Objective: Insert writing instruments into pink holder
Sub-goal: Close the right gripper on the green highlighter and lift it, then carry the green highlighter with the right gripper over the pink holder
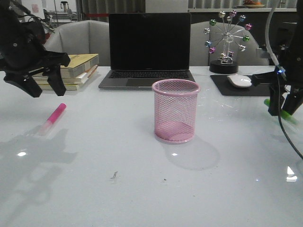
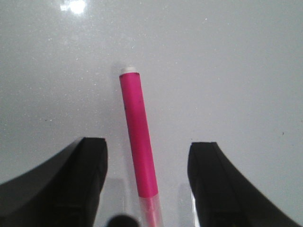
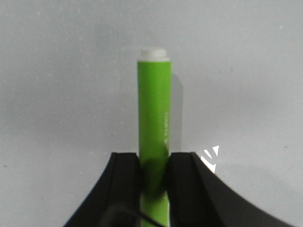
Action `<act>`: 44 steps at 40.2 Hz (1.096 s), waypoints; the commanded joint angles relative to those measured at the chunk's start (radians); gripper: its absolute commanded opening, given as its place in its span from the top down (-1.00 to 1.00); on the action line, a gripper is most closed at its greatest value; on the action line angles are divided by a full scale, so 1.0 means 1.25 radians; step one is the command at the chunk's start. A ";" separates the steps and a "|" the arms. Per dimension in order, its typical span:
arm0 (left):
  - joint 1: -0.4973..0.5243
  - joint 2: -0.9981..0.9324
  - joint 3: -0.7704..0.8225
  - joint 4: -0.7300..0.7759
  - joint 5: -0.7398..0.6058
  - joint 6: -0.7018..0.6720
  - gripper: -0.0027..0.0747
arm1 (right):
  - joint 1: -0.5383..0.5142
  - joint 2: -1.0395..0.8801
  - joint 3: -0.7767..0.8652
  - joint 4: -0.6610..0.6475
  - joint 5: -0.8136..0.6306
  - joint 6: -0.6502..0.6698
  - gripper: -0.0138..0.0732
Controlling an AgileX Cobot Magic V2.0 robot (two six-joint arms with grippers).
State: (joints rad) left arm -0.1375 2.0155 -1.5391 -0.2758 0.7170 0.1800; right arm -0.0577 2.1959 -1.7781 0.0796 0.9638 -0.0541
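We see a glossy white table (image 1: 118, 189). Mid-table stands the pink holder (image 1: 175, 111), round wire mesh, nothing visible inside. Pink marker (image 1: 53, 118) lies flat at left, under the partly open left gripper (image 1: 42, 87). Right gripper (image 1: 283, 106) clamps the green marker (image 3: 153, 127). Behind: laptop (image 1: 149, 47), books (image 1: 75, 71).

My left gripper (image 1: 42, 88) is matte black, with two thick, wedge-shaped fingers (image 2: 71, 189) curving to blunt tips. My right gripper (image 1: 283, 106) is black too, carrying a small blue light and a dark cable (image 1: 289, 137) trailing below
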 commanded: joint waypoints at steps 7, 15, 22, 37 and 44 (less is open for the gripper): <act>-0.005 -0.047 -0.026 -0.016 -0.033 -0.001 -0.22 | 0.006 -0.057 -0.142 0.078 0.011 -0.006 0.55; -0.005 -0.047 -0.026 -0.016 -0.033 -0.001 -0.22 | 0.033 -0.094 -0.154 0.092 -0.062 -0.006 0.55; -0.005 -0.047 -0.026 -0.016 -0.033 -0.001 -0.22 | 0.066 -0.130 -0.153 0.092 -0.141 -0.008 0.55; -0.005 -0.047 -0.026 -0.016 -0.030 -0.001 -0.22 | 0.138 -0.170 -0.149 0.091 -0.242 -0.013 0.55; -0.005 -0.047 -0.026 -0.016 -0.024 -0.001 -0.22 | 0.174 -0.193 -0.113 0.091 -0.301 -0.015 0.55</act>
State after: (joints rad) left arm -0.1375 2.0155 -1.5391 -0.2758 0.7170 0.1800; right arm 0.1404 2.0497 -1.9158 0.1827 0.6983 -0.0619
